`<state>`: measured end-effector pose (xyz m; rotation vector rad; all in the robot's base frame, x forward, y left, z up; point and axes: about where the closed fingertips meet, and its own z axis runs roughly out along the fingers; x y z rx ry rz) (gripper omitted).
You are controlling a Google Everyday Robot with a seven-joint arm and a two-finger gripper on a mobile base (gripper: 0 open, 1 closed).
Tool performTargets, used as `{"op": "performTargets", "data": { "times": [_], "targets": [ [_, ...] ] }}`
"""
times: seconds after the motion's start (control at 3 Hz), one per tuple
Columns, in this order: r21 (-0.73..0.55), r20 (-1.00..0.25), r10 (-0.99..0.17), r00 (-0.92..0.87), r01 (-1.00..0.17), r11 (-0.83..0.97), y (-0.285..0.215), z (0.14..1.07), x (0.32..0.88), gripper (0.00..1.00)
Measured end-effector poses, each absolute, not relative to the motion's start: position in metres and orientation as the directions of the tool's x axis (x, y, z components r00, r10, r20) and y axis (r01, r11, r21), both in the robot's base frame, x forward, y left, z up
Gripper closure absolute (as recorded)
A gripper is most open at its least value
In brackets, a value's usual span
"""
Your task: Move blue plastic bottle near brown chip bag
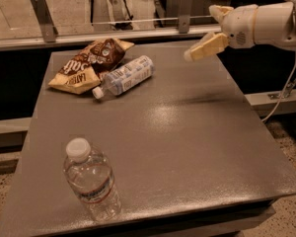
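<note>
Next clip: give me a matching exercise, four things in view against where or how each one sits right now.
1 blue plastic bottle
2 brown chip bag
3 clear bottle
4 gripper

A upright, near left of the table
B in the air at far right, jaws open, empty
C lying flat, far left
D on its side beside the bag

Pairs: 1-D, 2-C, 3-A, 4-B

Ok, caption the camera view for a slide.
Blue plastic bottle lies on its side beside the brown chip bag; the open, empty gripper hovers over the table, far right corner.
</note>
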<state>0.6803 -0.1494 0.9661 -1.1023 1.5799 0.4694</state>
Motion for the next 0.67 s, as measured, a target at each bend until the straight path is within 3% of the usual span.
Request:
{"op": "performTargets", "data": {
  "times": [0.33, 0.67],
  "targets": [
    [-0.286, -0.913, -0.405, 0.053, -0.790, 0.542, -0.1981, 0.9868, 0.6738, 0.00],
    [-0.287, -0.913, -0.405, 0.052, -0.788, 0.545, -0.2008, 0.9874, 0.6731, 0.00]
  ]
}}
